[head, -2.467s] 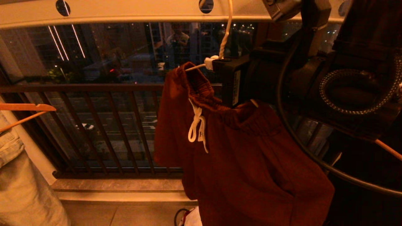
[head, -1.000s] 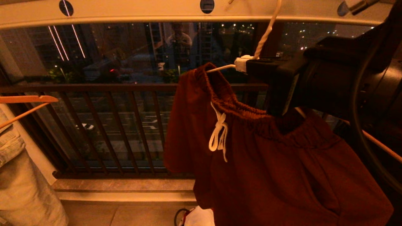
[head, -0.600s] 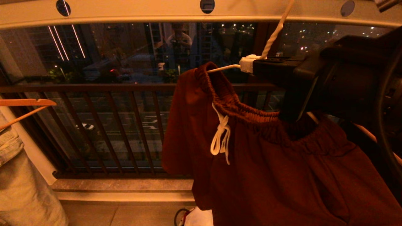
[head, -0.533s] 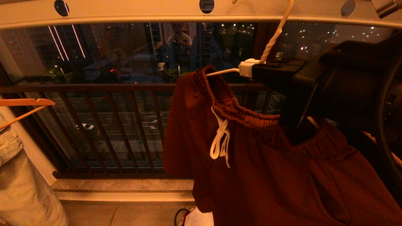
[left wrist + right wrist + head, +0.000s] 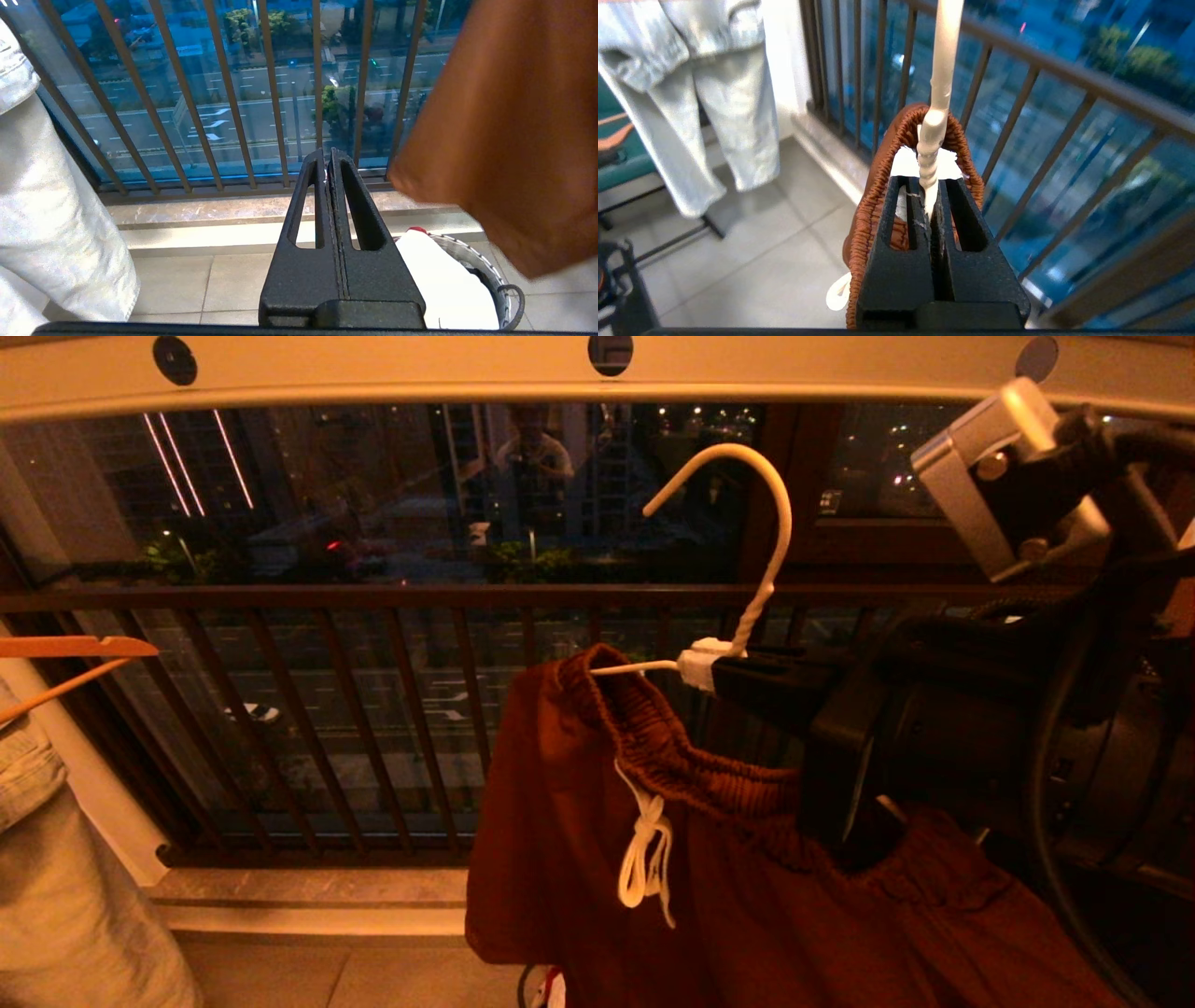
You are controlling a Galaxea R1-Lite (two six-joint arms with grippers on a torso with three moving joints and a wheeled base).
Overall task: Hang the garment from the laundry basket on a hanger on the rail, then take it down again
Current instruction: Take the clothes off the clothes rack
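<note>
Below the rail (image 5: pixel 392 373), the hanger (image 5: pixel 761 537) hung free in the air, with its hook clear of the beam and not touching it. The right gripper (image 5: pixel 930 198) was pinching the hanger's twisted neck, jaws pressed tight on the wire. The hook stood up above the jaws and curled back toward the left. The garment (image 5: pixel 747 896) hung down under them, its waistband draped over the wire, right beside the gripper. The laundry basket (image 5: pixel 486 273) sat on the floor, straight below the shorts. So the next way to go looked like down, toward the basket. The left gripper (image 5: pixel 329 161) waited low near the basket, jaws pressed together and holding nothing. It was nearer the basket; the right one was nearer the shorts.
</note>
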